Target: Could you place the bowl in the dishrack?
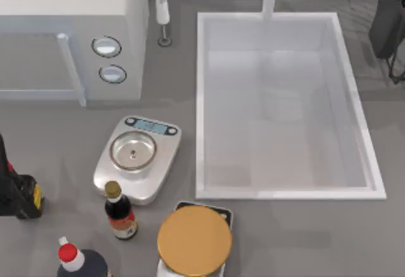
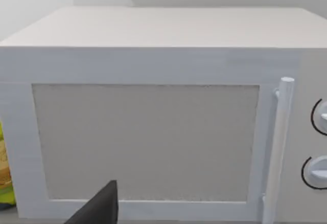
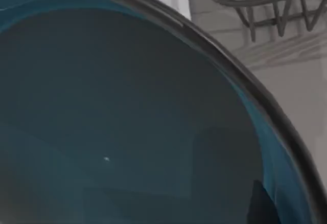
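looking at the right wrist view, the bowl (image 3: 127, 121) sits right up against the camera, teal inside with a dark rim curving across, and a wire dishrack (image 3: 265, 4) shows just beyond that rim. my guess is the right arm is carrying the bowl, but i can't tell whether its claw is closed on it, the fingers aren't clear. in the top view the right arm (image 1: 389, 21) is out of sight.

so what the next move turns on: the rack lies just past the bowl's rim, away from the claw. the bowl is round, no long axis to worry about. the right arm is clearly the nearer one.

the left gripper (image 1: 19, 195) is parked at the near left edge, facing the microwave (image 2: 153, 132); can't tell its fingers either.

containers: sink basin looks empty, the silver scale (image 1: 136, 157) has an empty steel pan, and the golden disc (image 1: 193, 239) rests on the other scale, with a soy sauce bottle (image 1: 120, 214) just left of it.
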Action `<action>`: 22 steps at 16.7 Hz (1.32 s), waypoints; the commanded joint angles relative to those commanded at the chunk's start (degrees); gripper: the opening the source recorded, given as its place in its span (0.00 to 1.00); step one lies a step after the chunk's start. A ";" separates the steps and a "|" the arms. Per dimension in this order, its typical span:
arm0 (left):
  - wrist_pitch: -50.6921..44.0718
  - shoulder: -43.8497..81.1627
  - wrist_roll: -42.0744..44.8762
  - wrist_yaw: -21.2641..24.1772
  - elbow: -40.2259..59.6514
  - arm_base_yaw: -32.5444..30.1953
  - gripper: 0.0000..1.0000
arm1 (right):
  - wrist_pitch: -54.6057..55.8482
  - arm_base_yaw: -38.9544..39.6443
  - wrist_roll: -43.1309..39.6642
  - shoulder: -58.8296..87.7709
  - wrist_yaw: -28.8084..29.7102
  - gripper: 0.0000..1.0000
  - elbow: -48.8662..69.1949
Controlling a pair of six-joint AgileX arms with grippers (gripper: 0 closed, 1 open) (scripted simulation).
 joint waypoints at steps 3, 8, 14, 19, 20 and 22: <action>0.00 0.00 0.00 0.00 0.00 0.00 1.00 | 16.80 -8.79 -2.23 -4.29 -6.34 0.00 -3.83; 0.00 0.00 0.00 0.00 0.00 0.00 1.00 | 39.35 -21.45 -5.57 -11.87 -15.81 0.00 -9.08; 0.00 0.00 0.00 0.00 0.00 0.00 1.00 | 47.44 -27.03 -6.91 -15.76 -20.03 0.00 -11.12; 0.00 0.00 0.00 0.00 0.00 0.00 1.00 | 48.07 -26.53 -6.82 -14.83 -19.68 0.00 -10.91; 0.00 0.00 0.00 0.00 0.00 0.00 1.00 | 49.35 -26.10 -6.81 -13.58 -19.26 0.00 -10.97; 0.00 0.00 0.00 0.00 0.00 0.00 1.00 | 53.65 -24.75 -6.79 -9.37 -17.84 0.00 -11.30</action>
